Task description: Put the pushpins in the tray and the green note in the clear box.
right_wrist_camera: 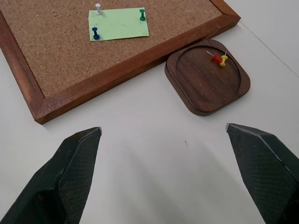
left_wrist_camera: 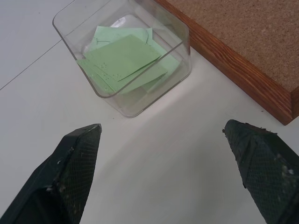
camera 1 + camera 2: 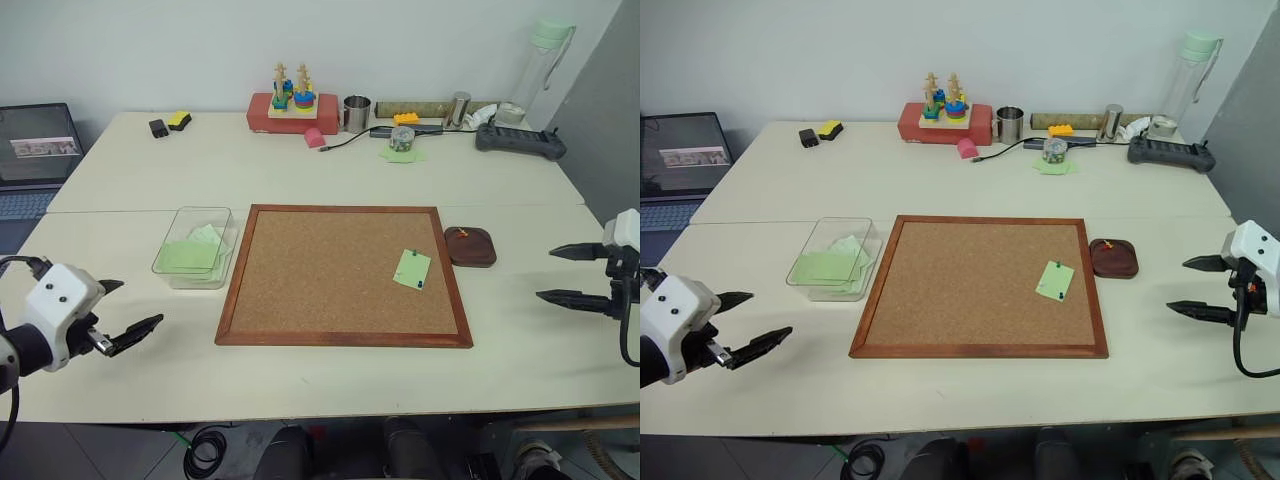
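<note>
Three pushpins (image 1: pixel 96 33) are pressed into the green note (image 1: pixel 119 24), judging by the right wrist view: a white one and a blue one at two corners of one edge, a green one at a corner of the opposite edge. They pin the note flat to the cork board (image 3: pixel 345 275), near the board's right edge and a little closer to its near right corner than to its far one. Two more pins, one red and one yellow (image 1: pixel 223 59), lie loose in the tray (image 1: pixel 208 84), which sits on the counter (image 3: pixel 300 380) just beside the board's right frame, towards its far right corner.

So the tray part looks partly done, with three pins left to pull. The note cannot go anywhere until those pins are out.

Over at the board's left edge, the clear box (image 3: pixel 195 246) stands on the counter just beside the frame. It holds several pale green sheets of paper (image 2: pixel 124 63), lying loosely on top of one another, so earlier notes seem to be filed already. This last note is what remains for it.

Neither arm has anything in hand. The left gripper (image 3: pixel 125 315) hovers near the counter's front left, short of the box, its fingers spread wide and empty. The right gripper (image 3: pixel 572 274) hovers over the counter near its right edge, pointing in towards the tray, fingers likewise wide apart and bare.
</note>
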